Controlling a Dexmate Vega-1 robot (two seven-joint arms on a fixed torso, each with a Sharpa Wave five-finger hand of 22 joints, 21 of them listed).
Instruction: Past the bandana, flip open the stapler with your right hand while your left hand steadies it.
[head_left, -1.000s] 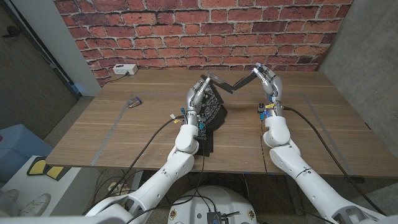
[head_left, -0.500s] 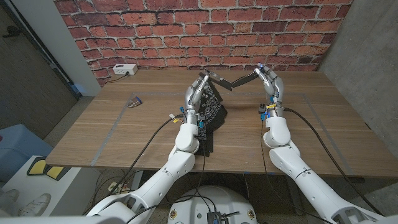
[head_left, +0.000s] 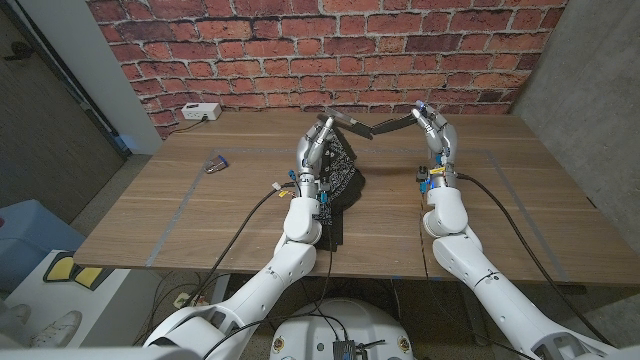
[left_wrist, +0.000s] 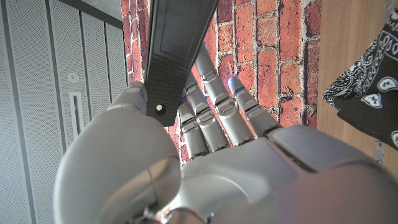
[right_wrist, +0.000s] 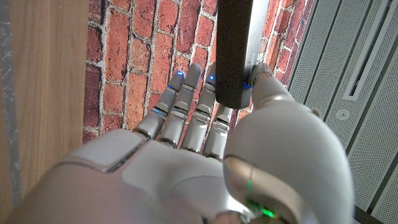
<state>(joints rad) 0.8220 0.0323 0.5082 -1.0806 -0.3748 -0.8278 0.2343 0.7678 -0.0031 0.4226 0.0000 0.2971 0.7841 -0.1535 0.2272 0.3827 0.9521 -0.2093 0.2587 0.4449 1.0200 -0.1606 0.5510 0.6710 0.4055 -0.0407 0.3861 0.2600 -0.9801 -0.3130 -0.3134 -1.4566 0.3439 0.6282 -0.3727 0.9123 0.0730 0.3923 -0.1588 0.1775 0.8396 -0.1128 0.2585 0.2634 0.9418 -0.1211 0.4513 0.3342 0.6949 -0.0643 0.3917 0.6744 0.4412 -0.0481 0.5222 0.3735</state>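
Observation:
The dark stapler (head_left: 368, 130) hangs in the air past the black patterned bandana (head_left: 343, 172), spread open into a wide shallow V. My left hand (head_left: 314, 148) grips one end between thumb and fingers, seen close up in the left wrist view as a dark bar (left_wrist: 174, 50) with the bandana (left_wrist: 372, 93) at the side. My right hand (head_left: 436, 138) pinches the other arm's tip, and in the right wrist view that arm (right_wrist: 239, 50) sits between thumb and fingers. Both hands are raised above the wooden table (head_left: 490, 215).
A white box (head_left: 201, 111) stands at the back left by the brick wall. A small purple object (head_left: 215, 164) lies on the left part of the table. A black strip (head_left: 333, 228) lies under my left forearm near the front edge.
The stapler's V has flattened: its hinge has risen and the two arms lie closer to one line. Both hands keep their hold and have barely shifted.

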